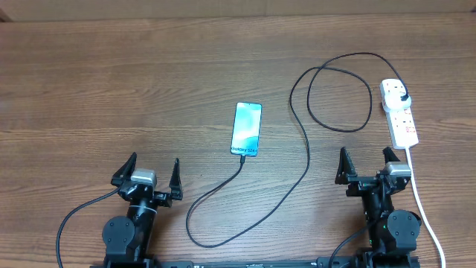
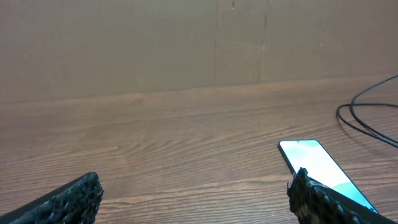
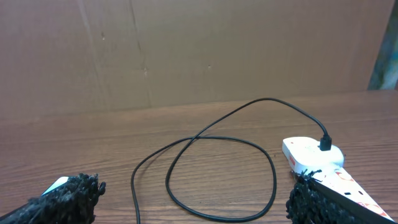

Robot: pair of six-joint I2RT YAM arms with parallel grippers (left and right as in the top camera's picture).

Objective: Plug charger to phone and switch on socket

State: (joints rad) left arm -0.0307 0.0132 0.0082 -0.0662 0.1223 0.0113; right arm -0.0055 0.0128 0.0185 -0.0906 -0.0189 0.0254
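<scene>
The phone (image 1: 246,129) lies flat mid-table with its cyan screen lit, and it also shows in the left wrist view (image 2: 317,165). The black charger cable (image 1: 303,152) runs from the phone's near edge, curves toward me, then loops back to its plug (image 1: 401,96). The plug sits in the far end of the white socket (image 1: 402,123) at the right. I cannot tell whether the cable tip is seated in the phone. My left gripper (image 1: 155,159) stands open, near and left of the phone. My right gripper (image 1: 365,151) stands open, just near and left of the socket (image 3: 308,157), facing the cable loop (image 3: 217,140).
The socket's thick white cord (image 1: 424,205) runs toward me along the right side, past the right arm. A slack bend of the cable (image 1: 199,232) lies between the two arm bases. A brown cardboard wall (image 2: 186,43) stands behind the wooden table.
</scene>
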